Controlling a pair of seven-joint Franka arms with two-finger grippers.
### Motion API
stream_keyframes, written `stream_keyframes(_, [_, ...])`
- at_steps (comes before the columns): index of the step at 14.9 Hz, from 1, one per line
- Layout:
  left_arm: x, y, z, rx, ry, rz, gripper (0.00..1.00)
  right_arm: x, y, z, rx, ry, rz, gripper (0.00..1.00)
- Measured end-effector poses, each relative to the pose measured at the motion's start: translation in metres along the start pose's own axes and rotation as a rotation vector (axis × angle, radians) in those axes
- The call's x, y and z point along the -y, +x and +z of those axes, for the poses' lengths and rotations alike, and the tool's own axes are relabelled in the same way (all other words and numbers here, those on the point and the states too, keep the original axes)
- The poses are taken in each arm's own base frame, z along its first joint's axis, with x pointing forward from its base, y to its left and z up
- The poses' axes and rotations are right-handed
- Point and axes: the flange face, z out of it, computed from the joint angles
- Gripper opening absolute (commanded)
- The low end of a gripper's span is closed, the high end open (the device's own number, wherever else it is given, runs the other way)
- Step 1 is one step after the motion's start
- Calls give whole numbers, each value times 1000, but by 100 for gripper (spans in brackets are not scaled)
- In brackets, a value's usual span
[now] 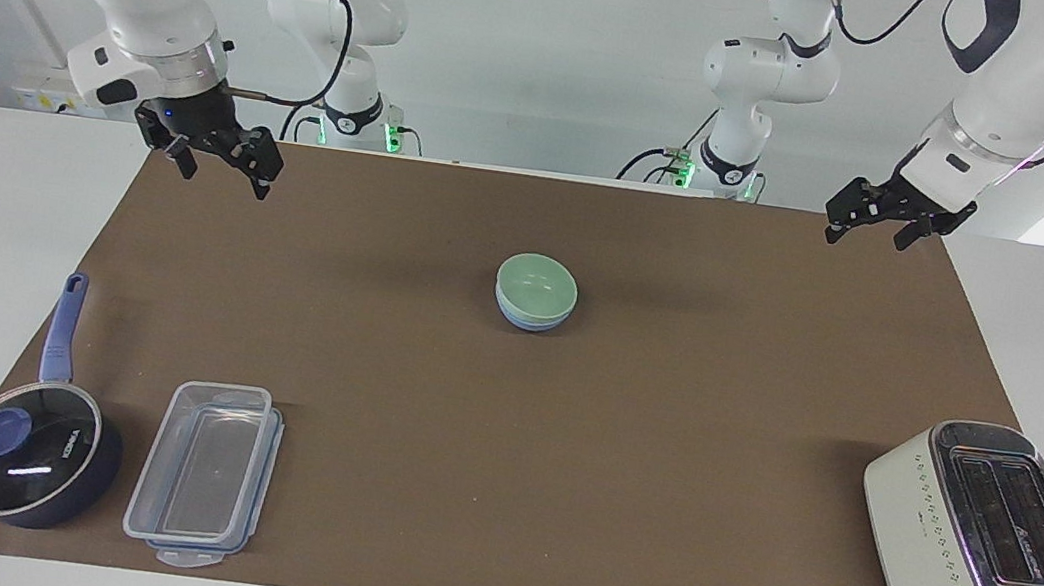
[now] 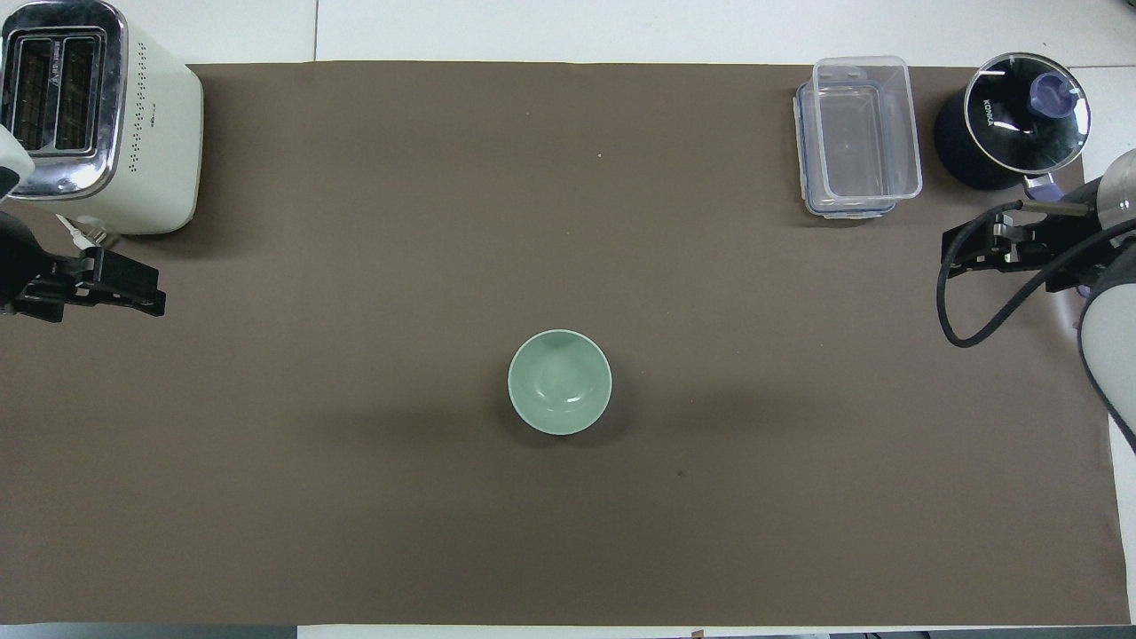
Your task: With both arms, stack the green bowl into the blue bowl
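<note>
The green bowl (image 1: 537,285) sits nested in the blue bowl (image 1: 530,322) at the middle of the brown mat; only the blue bowl's lower side shows under it. In the overhead view the green bowl (image 2: 559,382) covers the blue one. My right gripper (image 1: 222,176) is open and empty, up over the mat's corner at the right arm's end, also seen from overhead (image 2: 948,257). My left gripper (image 1: 865,235) is open and empty over the mat's corner at the left arm's end, and shows from overhead (image 2: 160,299). Both are well apart from the bowls.
A cream toaster (image 1: 984,535) stands at the left arm's end, farthest from the robots. A clear lidded container (image 1: 204,473) and a dark blue saucepan with a glass lid (image 1: 31,460) stand at the right arm's end, farthest from the robots.
</note>
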Motion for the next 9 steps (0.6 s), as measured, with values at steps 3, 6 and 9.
stream_keyframes(3, [0,0,0,0,0,0,100,0,0,0,0,0,0,100])
stream_keyframes(6, [0,0,0,0,0,0,100,0,0,-1,-2,2,-9,100])
stream_keyframes(9, [0,0,0,0,0,0,100,3,-1,-3,-3,34,-13,100])
